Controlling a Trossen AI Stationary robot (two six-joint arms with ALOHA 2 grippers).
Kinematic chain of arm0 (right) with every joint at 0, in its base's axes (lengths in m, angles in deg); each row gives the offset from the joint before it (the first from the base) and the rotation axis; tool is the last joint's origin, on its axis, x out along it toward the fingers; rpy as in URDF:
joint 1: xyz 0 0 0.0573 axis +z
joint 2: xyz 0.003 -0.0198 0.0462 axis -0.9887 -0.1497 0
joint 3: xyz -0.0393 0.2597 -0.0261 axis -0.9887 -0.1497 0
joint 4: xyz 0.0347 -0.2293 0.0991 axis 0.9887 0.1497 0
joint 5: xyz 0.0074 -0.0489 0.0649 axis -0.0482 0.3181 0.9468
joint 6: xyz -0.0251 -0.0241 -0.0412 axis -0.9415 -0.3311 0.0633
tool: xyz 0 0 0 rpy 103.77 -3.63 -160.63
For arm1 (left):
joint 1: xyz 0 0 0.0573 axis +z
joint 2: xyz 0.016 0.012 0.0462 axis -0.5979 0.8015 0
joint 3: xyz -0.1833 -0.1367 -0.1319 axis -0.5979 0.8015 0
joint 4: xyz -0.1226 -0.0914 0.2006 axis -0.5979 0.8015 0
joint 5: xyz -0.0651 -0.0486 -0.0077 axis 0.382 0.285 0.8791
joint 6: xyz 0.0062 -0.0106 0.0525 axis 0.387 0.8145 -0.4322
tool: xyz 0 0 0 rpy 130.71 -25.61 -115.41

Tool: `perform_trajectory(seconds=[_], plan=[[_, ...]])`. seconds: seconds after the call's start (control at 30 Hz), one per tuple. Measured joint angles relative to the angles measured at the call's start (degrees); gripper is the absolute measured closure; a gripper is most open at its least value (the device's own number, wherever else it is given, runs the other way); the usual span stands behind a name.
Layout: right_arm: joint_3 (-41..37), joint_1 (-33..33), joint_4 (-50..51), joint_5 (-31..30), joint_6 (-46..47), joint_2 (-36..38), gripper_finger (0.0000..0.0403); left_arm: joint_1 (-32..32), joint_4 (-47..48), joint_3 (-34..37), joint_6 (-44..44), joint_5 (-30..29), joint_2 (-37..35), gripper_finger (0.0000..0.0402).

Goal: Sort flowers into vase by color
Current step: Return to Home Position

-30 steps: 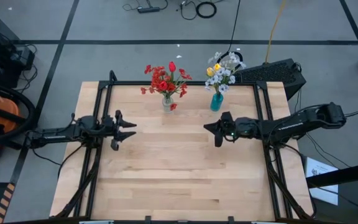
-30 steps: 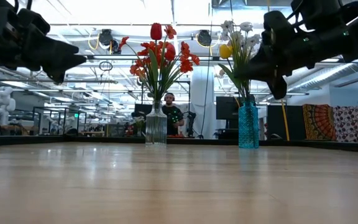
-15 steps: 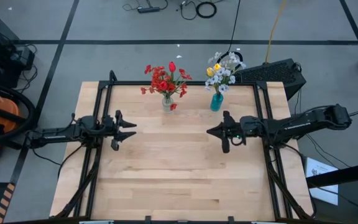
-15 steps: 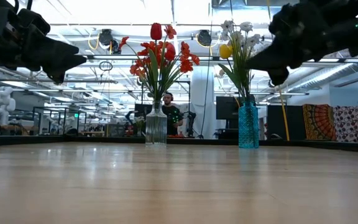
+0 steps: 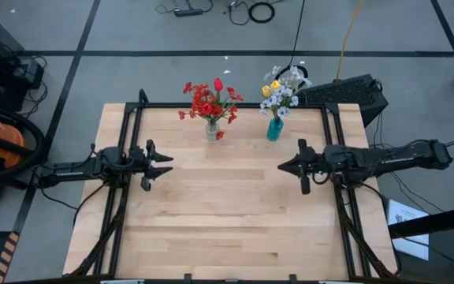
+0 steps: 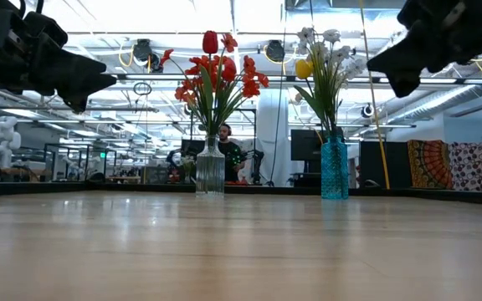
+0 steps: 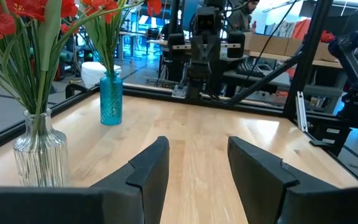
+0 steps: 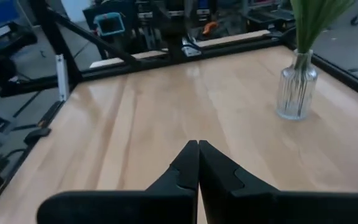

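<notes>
Red flowers stand with their stems in a clear glass vase at the table's far edge. Right of it, white and yellow flowers stand in a teal vase. Both vases show in the low view, the clear vase and the teal vase. My left gripper hovers open at the table's left side, holding nothing. My right gripper hangs shut and empty over the table's right part, its fingers pressed together.
A black frame runs along the table's far edge and down both sides. A dark box stands beyond the far right corner. The wooden tabletop between and in front of the arms is bare.
My right gripper has drawn back from near the teal vase toward the table's right edge, rising and rolling at the wrist, and has stayed shut. The vases and flowers have not moved.
</notes>
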Motion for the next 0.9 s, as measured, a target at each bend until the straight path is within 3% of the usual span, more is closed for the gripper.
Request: perform_trajectory(seconds=[0.47,0.9], plan=[[-0.5,3.8,13.4,0.1,-1.6,11.7,0.0403,0.0,0.0,0.0,0.1,0.0,0.0,0.023],[-18.8,4.1,-8.7,0.2,4.1,20.9,0.0403,0.0,0.0,0.0,0.0,0.0,0.0,0.023]])
